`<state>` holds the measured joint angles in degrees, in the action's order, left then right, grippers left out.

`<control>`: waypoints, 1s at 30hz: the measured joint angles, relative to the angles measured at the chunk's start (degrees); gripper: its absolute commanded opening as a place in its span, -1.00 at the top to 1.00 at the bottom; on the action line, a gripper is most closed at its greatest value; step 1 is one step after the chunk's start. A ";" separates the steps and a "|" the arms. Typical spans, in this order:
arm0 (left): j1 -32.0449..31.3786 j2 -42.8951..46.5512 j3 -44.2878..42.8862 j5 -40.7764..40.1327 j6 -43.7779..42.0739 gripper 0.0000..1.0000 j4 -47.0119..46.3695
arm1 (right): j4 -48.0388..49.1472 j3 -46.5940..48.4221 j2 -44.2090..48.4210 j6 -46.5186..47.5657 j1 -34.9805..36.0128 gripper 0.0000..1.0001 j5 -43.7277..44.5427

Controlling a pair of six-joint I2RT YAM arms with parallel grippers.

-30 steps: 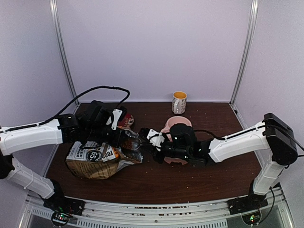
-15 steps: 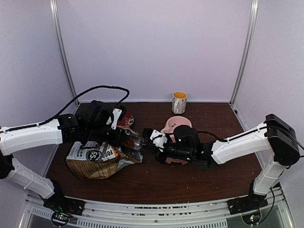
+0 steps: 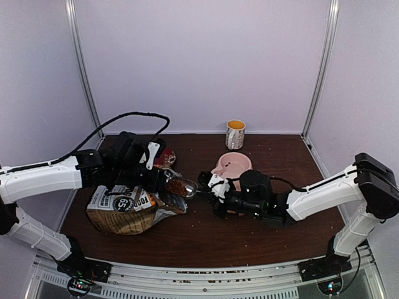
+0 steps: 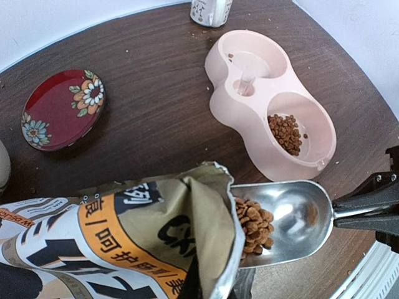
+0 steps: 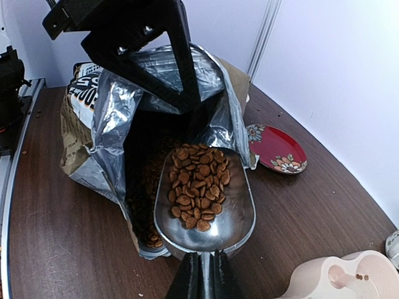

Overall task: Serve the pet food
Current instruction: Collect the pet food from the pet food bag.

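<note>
The tan pet food bag (image 3: 124, 208) with its orange band lies on its side at the left, mouth facing right. My left gripper (image 3: 163, 180) is shut on the upper lip of the bag (image 5: 124, 112) and holds the mouth open; its black fingers (image 5: 177, 75) show in the right wrist view. A metal scoop (image 5: 206, 205) carries a heap of brown pet food (image 5: 199, 177), its front still at the bag mouth. My right gripper (image 5: 204, 268) is shut on the scoop's handle. From the left wrist, the scoop (image 4: 293, 215) sticks out of the bag (image 4: 124, 230).
A pink double bowl (image 4: 249, 118) stands right of the scoop with some kibble (image 4: 285, 131) in its near well. A red flowered saucer (image 4: 62, 109) lies behind the bag. A yellow-rimmed mug (image 3: 235, 134) stands at the back. Loose crumbs dot the brown table (image 3: 187, 240).
My right gripper has pulled back to the right, drawing the loaded scoop out of the bag mouth. The left gripper and the bag have stayed put.
</note>
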<state>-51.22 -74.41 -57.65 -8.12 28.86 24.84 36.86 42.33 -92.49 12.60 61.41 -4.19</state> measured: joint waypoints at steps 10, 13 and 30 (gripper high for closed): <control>0.00 0.00 -0.02 0.11 1.55 1.00 -0.07 | 3.96 -4.63 2.51 -0.42 0.02 1.00 1.31; 0.00 0.00 -0.02 0.11 1.81 1.00 -0.13 | 5.18 -5.90 3.32 -0.61 0.02 1.00 1.53; 0.00 -0.02 -0.02 0.07 2.32 1.00 -0.31 | 10.97 -11.72 10.23 -1.53 0.24 1.00 5.33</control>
<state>-51.22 -74.43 -57.67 -8.05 31.18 24.53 47.83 30.61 -82.26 11.07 61.65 1.15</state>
